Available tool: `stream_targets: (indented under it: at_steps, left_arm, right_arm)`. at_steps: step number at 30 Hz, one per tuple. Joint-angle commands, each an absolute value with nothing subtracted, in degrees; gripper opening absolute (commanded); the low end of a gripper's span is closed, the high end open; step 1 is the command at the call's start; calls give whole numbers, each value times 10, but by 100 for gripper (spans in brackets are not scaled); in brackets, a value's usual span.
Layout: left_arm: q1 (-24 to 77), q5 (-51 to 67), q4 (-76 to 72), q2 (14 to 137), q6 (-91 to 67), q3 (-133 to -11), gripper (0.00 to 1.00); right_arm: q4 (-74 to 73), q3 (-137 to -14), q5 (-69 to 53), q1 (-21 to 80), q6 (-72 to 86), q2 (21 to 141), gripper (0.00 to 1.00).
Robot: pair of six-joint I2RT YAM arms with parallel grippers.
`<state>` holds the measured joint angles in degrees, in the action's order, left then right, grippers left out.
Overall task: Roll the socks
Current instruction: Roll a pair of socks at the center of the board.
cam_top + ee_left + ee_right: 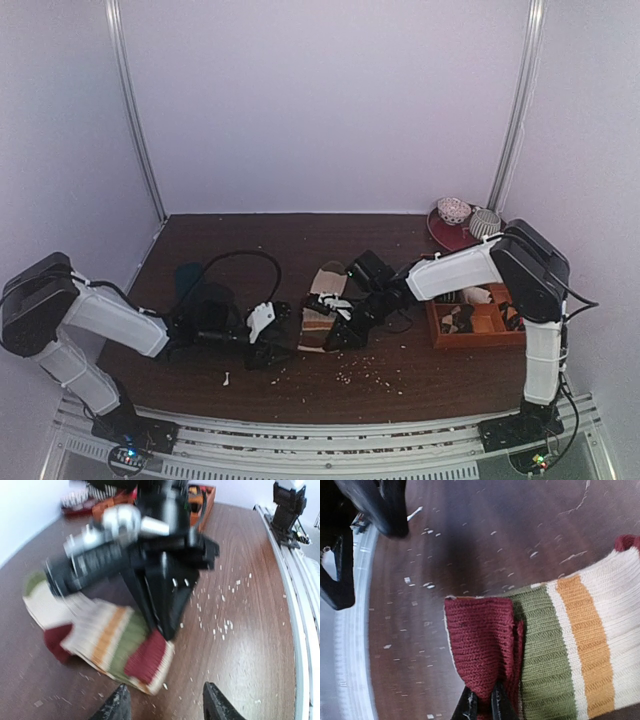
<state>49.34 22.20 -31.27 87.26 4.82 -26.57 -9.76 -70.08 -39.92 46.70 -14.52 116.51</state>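
The socks (320,305) lie flat mid-table, cream with orange, green and dark-red stripes. In the right wrist view my right gripper (483,707) is shut on the dark-red cuff (480,640), which is puckered up between the fingertips; the green and orange bands (560,645) stretch away to the right. From above, the right gripper (338,325) sits at the socks' near end. My left gripper (165,705) stands open just short of that same cuff (147,657), nothing between its fingers. In the top view it (278,340) is left of the socks.
An orange tray (445,342) holding small socks stands at the right, under the right arm. A red plate (445,232) with patterned bundles is at the back right corner. A dark sock (188,275) and a cable loop (245,255) lie at the left. Pale crumbs (365,375) dot the front.
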Motion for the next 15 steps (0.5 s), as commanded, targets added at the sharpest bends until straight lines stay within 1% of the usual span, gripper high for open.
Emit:
stream_targets:
  at_steps: [1,4,7,15]
  left_arm:
    - [493,217,-399,865,94,-257,51]
    - [493,234,-393,913,112,-286,51]
    - [493,285,-387,950,109,-314,54]
    - [507,359,-394,961,84,-312,48]
  right_arm:
    - [-284,-685,-509,462,-56,1227,3]
    - [-310,-697,-544,459,-55,1238,3]
    - [-309,-702,-550,453,-30,1254,3]
    - [-277,-709,-541,442,14,1278,2]
